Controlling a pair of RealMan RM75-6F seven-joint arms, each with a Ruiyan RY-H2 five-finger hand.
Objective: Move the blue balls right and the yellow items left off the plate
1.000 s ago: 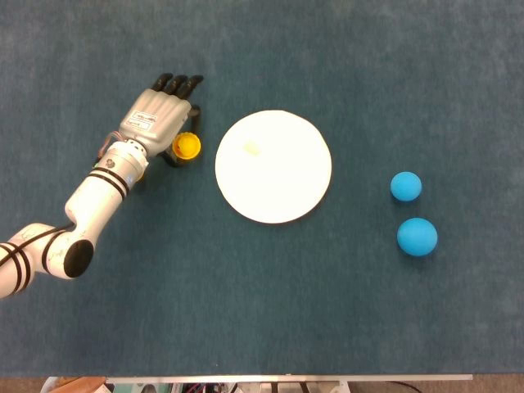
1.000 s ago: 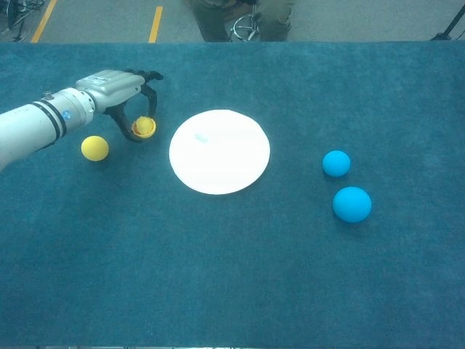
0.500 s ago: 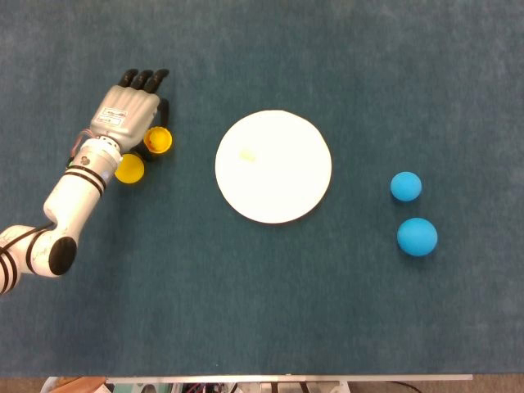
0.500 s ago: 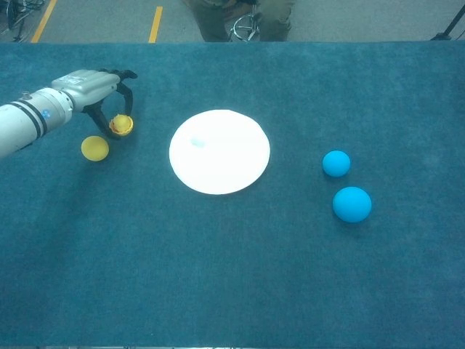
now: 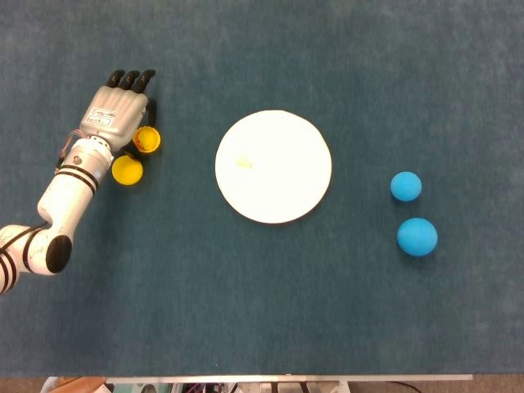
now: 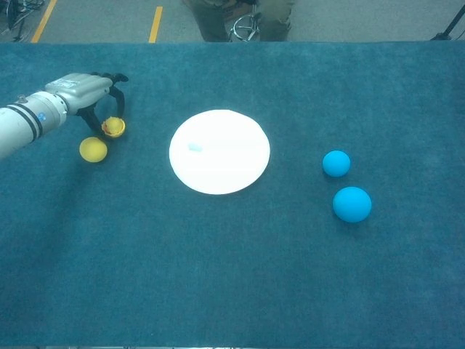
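While my left hand hangs over the far left of the blue surface, its dark fingers curl down around a small yellow cup-like piece, which I hold between thumb and fingers; in the chest view the piece sits right under the fingertips, its open side showing a darker orange inside. I cannot tell whether it is lifted or resting on the cloth. Just beside it, toward me and touching or nearly touching the wrist in the head view, lies a yellow ball, free on the surface and seen in the chest view a little apart from the held piece. Further right, near the middle, sits the white plate, round and flat, with only a faint smudge on its left part. Well apart on the right lie two blue balls: the smaller blue ball farther from me and the larger blue ball nearer, close together but not touching. My right hand shows in neither view.
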